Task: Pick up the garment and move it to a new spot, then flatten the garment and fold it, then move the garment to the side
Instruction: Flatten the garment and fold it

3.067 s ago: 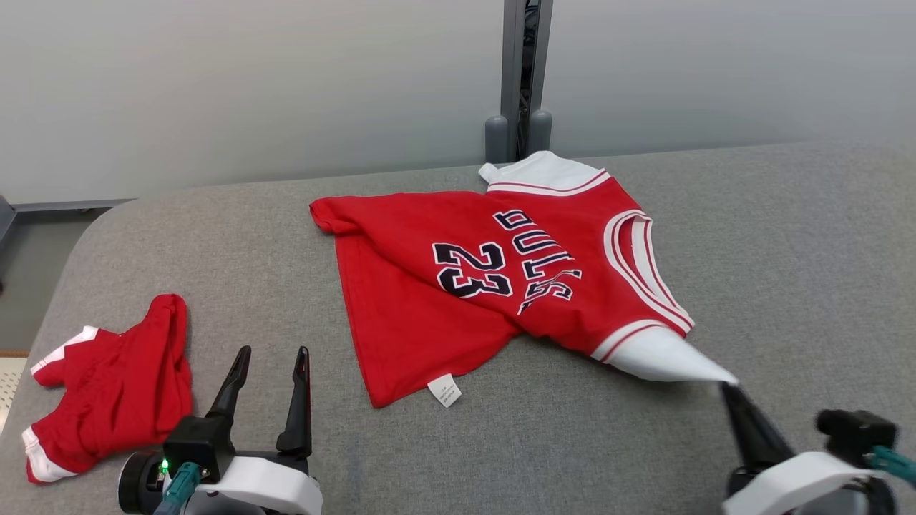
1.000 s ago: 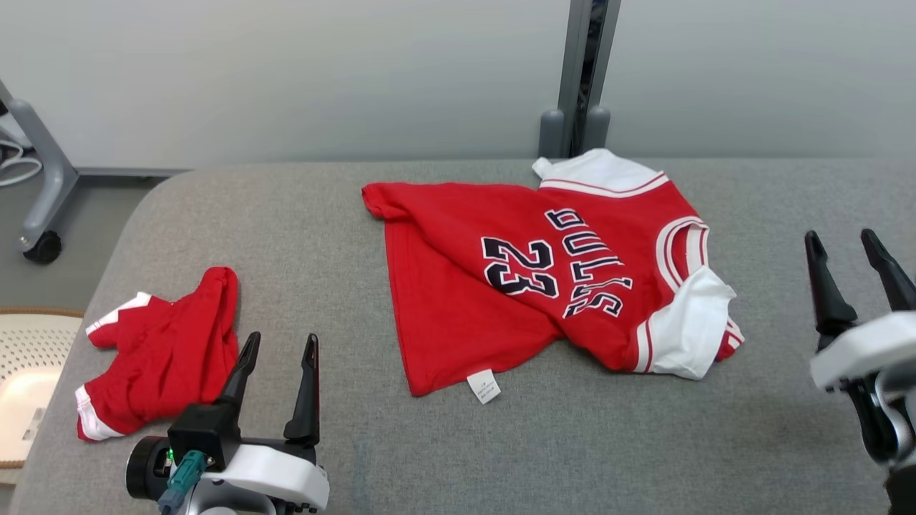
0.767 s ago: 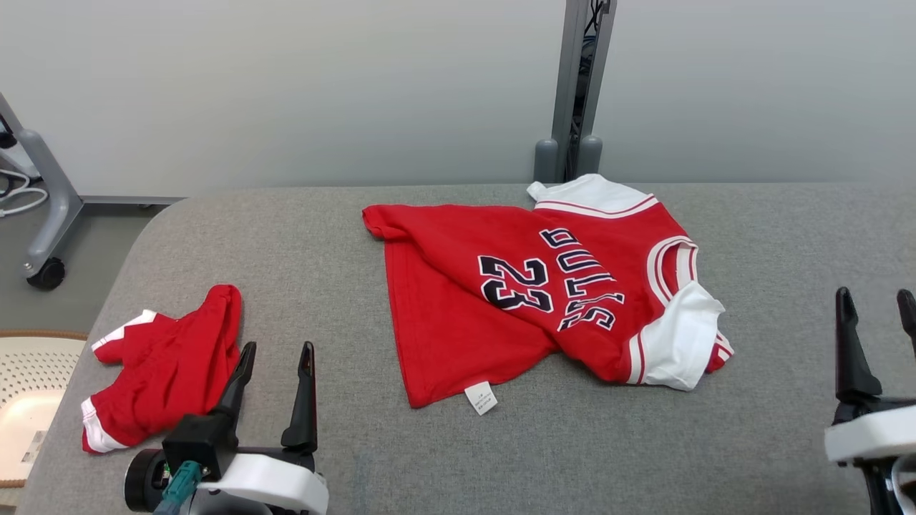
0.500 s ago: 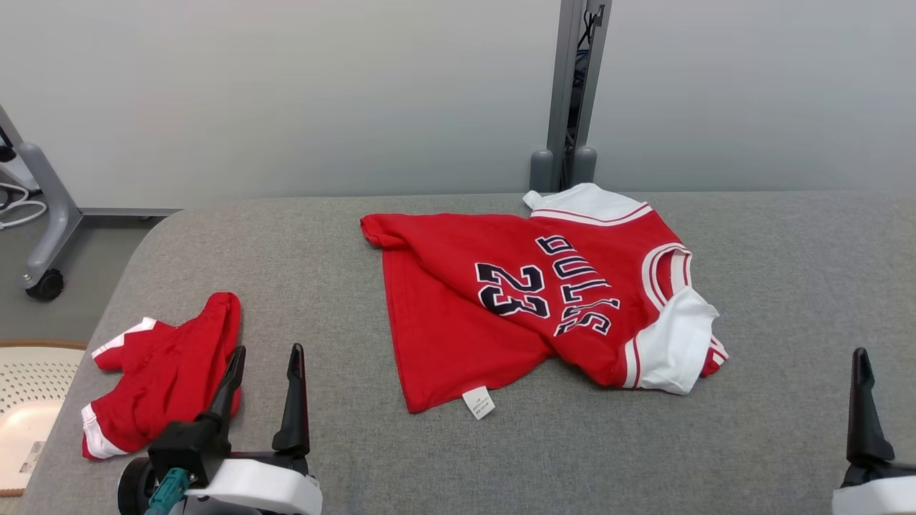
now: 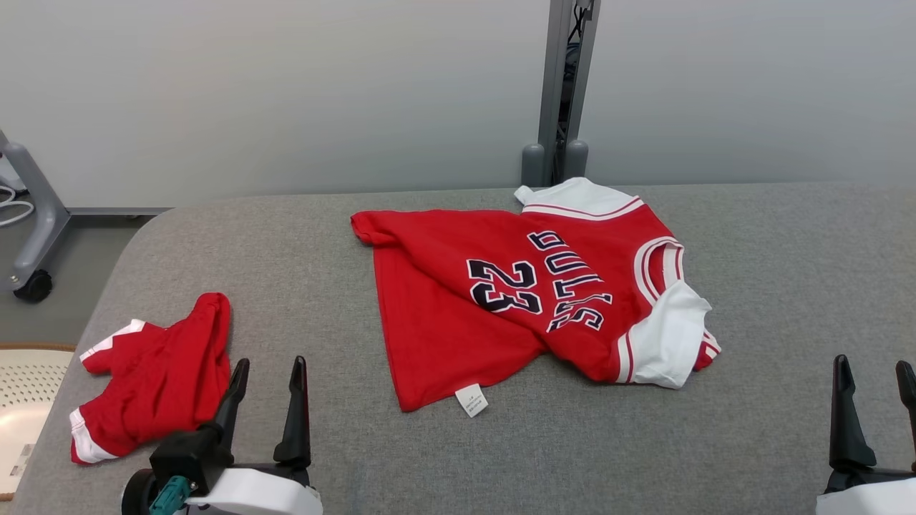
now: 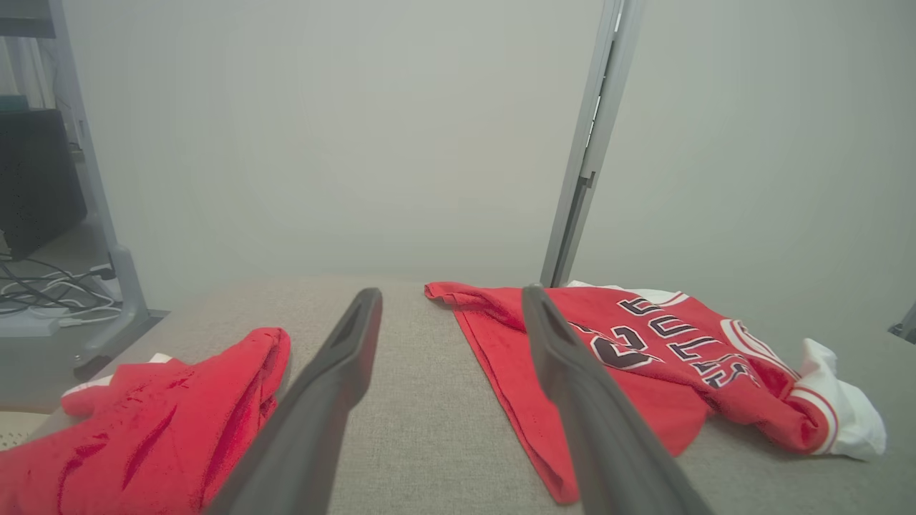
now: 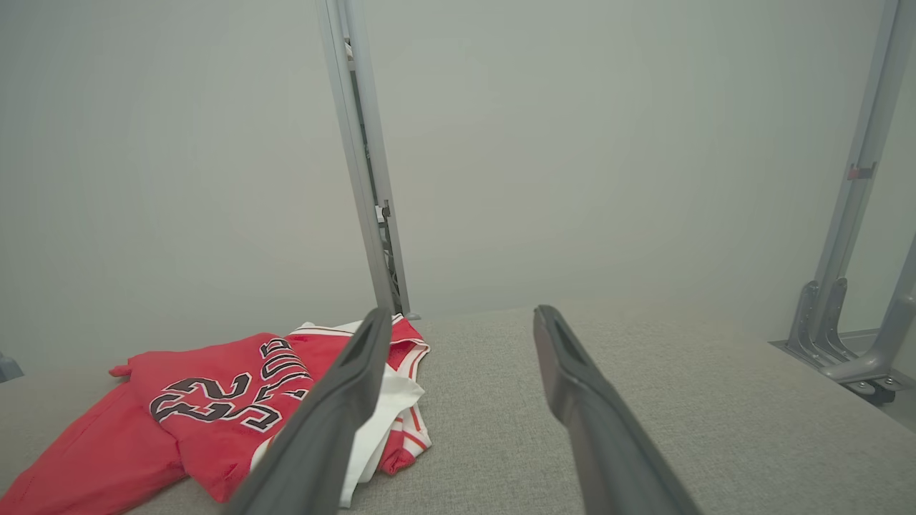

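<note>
The garment (image 5: 444,322) is a red jersey with "23" and white sleeves, lying rumpled on the grey padded table (image 5: 572,443), one white sleeve (image 5: 669,336) folded over near its right end. It also shows in the left wrist view as the garment (image 6: 630,400) and in the right wrist view as the garment (image 7: 164,429). My left gripper (image 5: 270,363) stands open at the near left, apart from the jersey, nothing between its fingers (image 6: 343,372). My right gripper (image 5: 873,363) is open at the near right, well clear of the white sleeve; its fingers (image 7: 343,400) are empty.
A second red piece, crumpled shorts (image 5: 157,379) with white trim, lies just left of my left gripper. A grey post (image 5: 562,79) rises behind the table's far edge. A wheeled stand leg (image 5: 28,222) and a white perforated object (image 5: 21,400) sit off the table's left.
About three seconds ago my right gripper held the white sleeve pulled out; it has let go, and the sleeve now lies folded back. The view has shifted; the right gripper sits higher.
</note>
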Motion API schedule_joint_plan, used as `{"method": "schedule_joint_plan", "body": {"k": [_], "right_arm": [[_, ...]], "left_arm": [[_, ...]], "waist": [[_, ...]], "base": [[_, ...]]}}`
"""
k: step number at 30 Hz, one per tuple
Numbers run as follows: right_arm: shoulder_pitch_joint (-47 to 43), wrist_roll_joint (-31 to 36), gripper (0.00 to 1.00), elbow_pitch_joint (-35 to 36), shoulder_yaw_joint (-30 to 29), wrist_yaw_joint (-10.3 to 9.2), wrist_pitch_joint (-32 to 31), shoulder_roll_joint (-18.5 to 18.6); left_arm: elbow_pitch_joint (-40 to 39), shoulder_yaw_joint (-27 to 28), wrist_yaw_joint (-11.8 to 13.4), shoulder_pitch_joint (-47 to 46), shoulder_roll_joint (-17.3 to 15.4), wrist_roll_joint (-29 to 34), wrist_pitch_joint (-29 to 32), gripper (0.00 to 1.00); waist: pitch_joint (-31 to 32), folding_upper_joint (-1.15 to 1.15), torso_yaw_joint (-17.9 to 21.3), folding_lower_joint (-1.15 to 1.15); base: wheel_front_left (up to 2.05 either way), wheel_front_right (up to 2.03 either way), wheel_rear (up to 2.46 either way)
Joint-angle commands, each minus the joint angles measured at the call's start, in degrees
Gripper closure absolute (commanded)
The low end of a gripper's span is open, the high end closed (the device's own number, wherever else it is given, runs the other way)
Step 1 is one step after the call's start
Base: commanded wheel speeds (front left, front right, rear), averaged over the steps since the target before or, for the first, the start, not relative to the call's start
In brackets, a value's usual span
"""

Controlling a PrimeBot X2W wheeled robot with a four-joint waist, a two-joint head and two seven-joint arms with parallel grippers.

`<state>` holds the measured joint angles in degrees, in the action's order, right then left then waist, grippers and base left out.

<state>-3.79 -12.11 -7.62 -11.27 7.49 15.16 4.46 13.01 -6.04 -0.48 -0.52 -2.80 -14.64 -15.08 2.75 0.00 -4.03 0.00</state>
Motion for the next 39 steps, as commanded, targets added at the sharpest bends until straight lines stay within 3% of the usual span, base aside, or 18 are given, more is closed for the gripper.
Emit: {"method": "schedule_joint_plan", "body": {"k": [1, 8, 11, 17, 22, 39], "right_arm": [[0.79, 0.38, 0.0, 0.01, -0.08, 0.0, 0.03, 0.4], [0.92, 0.92, 0.0, -1.5, 1.23, 0.0, 0.04, -0.04], [1.3, 1.2, 0.0, -1.76, 1.96, 0.0, 0.04, -0.13], [2.86, 1.53, 0.0, -2.2, 2.96, -0.01, 0.03, -0.44], [3.84, 1.84, 0.0, -2.61, 2.99, 0.0, 0.03, -0.6], [5.61, 2.61, 0.0, -2.43, 3.08, 0.0, 0.03, -1.03]], "left_arm": [[1.3, -0.42, -0.85, -0.51, -0.18, -1.93, -0.07, 0.0], [9.13, -5.74, -3.68, -3.52, -0.18, -6.13, -0.06, 0.0], [14.69, -9.09, -4.97, -6.65, -0.27, -13.05, -0.06, 0.0], [25.62, -14.65, -4.95, -13.15, -0.24, -20.84, 2.34, 0.0], [32.16, -17.71, -4.68, -16.86, -0.26, -23.83, 3.5, 0.0], [41.06, -25.53, -6.91, -22.69, -0.06, -37.56, 4.29, 0.0]], "waist": [[-0.67, 0.0, 0.6, 0.0], [-2.53, 0.0, 2.15, 0.0], [-3.42, 0.0, 2.95, 0.0], [-5.71, 0.0, 4.8, 0.0], [-7.22, 0.0, 6.05, 0.0], [-10.51, 0.0, 8.11, 0.0]], "base": [[0.0, 0.0, 0.0], [0.0, 0.0, 0.0], [0.0, 0.0, 0.0], [0.0, 0.0, 0.0], [0.0, 0.0, 0.0], [0.0, 0.0, 0.0]]}}
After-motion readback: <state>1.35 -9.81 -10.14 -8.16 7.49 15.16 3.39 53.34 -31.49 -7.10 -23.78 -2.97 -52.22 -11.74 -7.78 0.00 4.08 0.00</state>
